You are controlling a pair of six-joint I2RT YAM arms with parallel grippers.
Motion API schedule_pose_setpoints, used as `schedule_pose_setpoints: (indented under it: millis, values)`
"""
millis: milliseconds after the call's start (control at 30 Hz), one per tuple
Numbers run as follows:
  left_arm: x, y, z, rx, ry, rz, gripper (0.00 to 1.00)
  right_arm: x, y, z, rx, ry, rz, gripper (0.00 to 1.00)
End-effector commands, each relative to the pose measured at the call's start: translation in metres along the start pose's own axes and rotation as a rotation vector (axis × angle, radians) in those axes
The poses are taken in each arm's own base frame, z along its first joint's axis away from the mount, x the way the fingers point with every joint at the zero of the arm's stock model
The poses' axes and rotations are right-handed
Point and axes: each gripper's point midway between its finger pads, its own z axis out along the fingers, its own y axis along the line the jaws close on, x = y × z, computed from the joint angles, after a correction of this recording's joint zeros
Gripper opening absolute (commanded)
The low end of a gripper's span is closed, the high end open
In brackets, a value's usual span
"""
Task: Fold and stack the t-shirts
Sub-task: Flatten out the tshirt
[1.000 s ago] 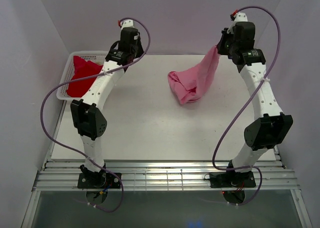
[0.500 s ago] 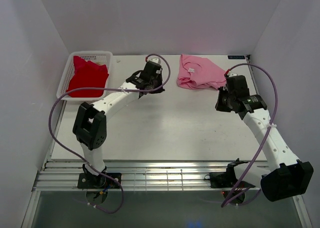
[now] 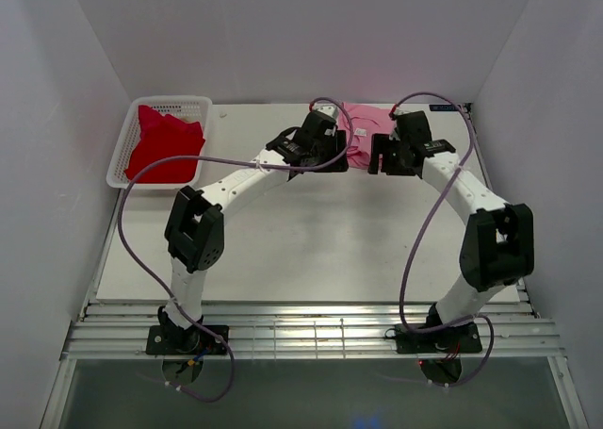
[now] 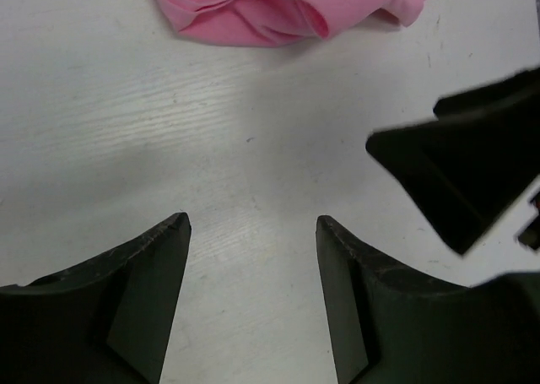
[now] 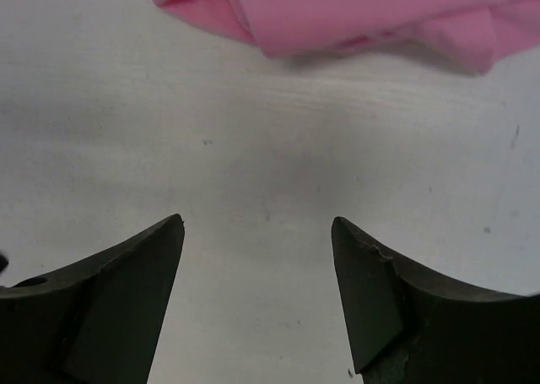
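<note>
Pink t-shirt [image 3: 369, 118] bunched at top centre, long axis left-right, left gripper [image 4: 253, 224] and right gripper [image 5: 257, 224] spread, empty, red t-shirt [image 3: 160, 146] upper left

The pink t-shirt [image 3: 369, 118] is lying unfolded in a loose, rumpled heap at the far edge of the counter [image 3: 283, 250], in the upper middle of the top view, just right of centre. Both wrist views are catching it along the top of their frames, where its soft cloth is bunching into rounded folds and rolled edges, all resting on the counter surface. The red t-shirt [image 3: 162, 148] is sitting crumpled inside the white mesh basket [image 3: 170, 100] at the upper left of the top view, filling most of it, with one corner poking up towards the basket's far rim. The two t-shirts are lying well apart.
</note>
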Motion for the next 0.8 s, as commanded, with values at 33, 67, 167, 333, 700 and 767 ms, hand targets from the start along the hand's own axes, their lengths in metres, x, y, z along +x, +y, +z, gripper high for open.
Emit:
schedule_pose_setpoints:
  millis: [33,67,167,333,700,767]
  values:
    - [-0.01,0.016,-0.045,-0.051,-0.055,0.009,0.73,-0.072,0.022,0.024,-0.089,-0.132,-0.107,0.77]
    - [-0.007,0.019,-0.047,-0.059,-0.05,0.007,0.75,-0.08,0.024,0.036,-0.091,-0.132,-0.118,0.77]
    - [0.007,0.027,-0.054,-0.077,-0.032,-0.014,0.75,-0.084,0.02,0.063,-0.078,-0.112,-0.153,0.77]
    - [0.019,0.037,-0.063,-0.098,-0.018,-0.031,0.75,-0.086,0.014,0.102,-0.055,-0.065,-0.202,0.77]
    - [0.012,0.056,-0.076,-0.131,-0.043,-0.057,0.75,-0.061,-0.004,0.127,0.051,0.03,-0.276,0.56]
    - [0.008,0.059,-0.079,-0.137,-0.055,-0.06,0.75,-0.063,-0.008,0.123,0.075,0.023,-0.28,0.38]
